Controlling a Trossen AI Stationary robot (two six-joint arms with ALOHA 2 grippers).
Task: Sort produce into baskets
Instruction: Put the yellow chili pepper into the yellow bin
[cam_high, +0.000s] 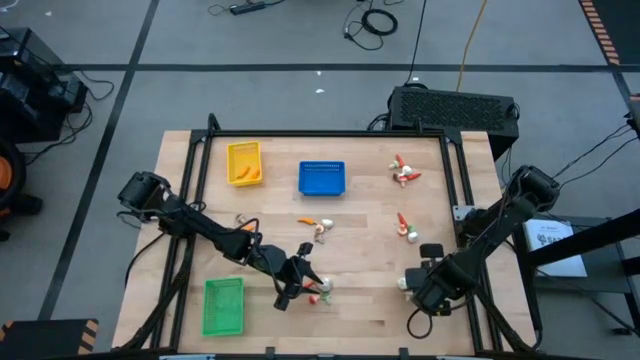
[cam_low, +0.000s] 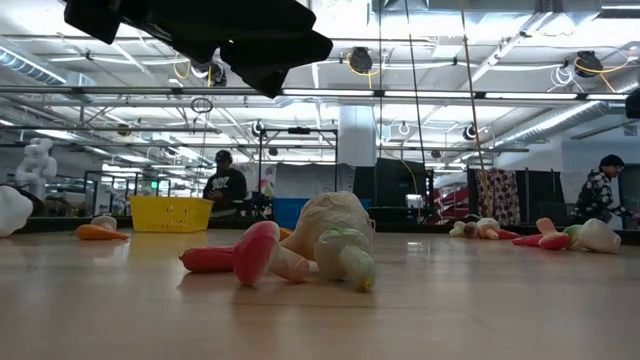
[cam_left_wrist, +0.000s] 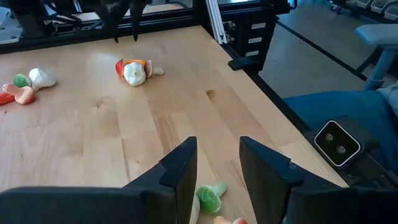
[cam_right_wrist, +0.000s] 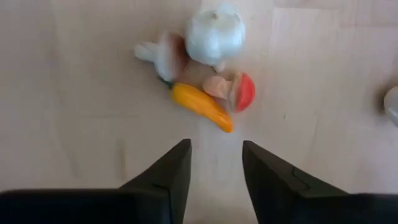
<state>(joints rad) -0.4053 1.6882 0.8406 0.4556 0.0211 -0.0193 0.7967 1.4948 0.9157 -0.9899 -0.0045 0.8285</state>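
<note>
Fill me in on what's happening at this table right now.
Two robot arms are sorting toy produce into baskets. The left hand hovers open over a small pile of pieces near the green basket, holding nothing. The right hand is low at the table's right side, fingers apart and empty. The yellow basket already holds orange pieces; the blue basket looks empty. Several clusters remain on the table.

On the tabletop (cam_high: 360, 300), two baskets (cam_high: 244, 162) sit side by side at the far edge, one holding produce (cam_high: 247, 175). A third basket (cam_high: 223, 305) lies near the front left corner. Loose pieces (cam_high: 404, 172) are scattered between and to the right.
</note>
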